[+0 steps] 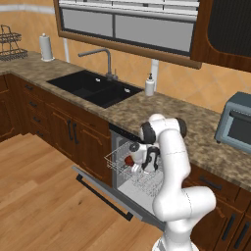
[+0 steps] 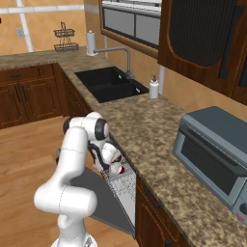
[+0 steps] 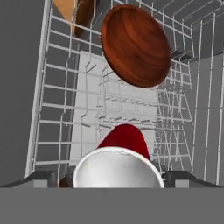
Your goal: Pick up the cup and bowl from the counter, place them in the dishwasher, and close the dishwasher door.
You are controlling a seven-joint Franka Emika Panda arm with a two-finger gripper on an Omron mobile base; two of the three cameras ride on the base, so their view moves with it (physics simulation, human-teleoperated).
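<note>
The dishwasher [image 1: 128, 166] stands open under the worktop [image 1: 162, 110], just right of the black sink [image 1: 93, 88]. Its door [image 1: 105, 193] is folded down flat over the wooden floor, with the dark bar handle along the outer edge. The white wire rack [image 1: 117, 159] is pulled partly out over the door.

The white arm bends forward and down into the opening, and the gripper [image 3: 117, 177] is inside the rack. The fingers [image 3: 40, 178] stand on either side of the red cup [image 3: 119, 162], open wide near its white rim. In the hand view the cup's white inside faces the camera and its red body tapers away toward the rack floor. From the left base view the bowl shows as a red spot at the hand [image 1: 130, 160], within the rack wires; from the right base view the cup sits just below the hand [image 2: 116, 169].

The reddish-brown bowl [image 3: 136, 45] is already in the rack, tilted on its side among the wires, beyond the cup and apart from it.

On the worktop, a white soap bottle [image 1: 149, 86] stands just right of the sink, and a grey-blue toaster oven [image 2: 214, 157] sits well to the right.
</note>
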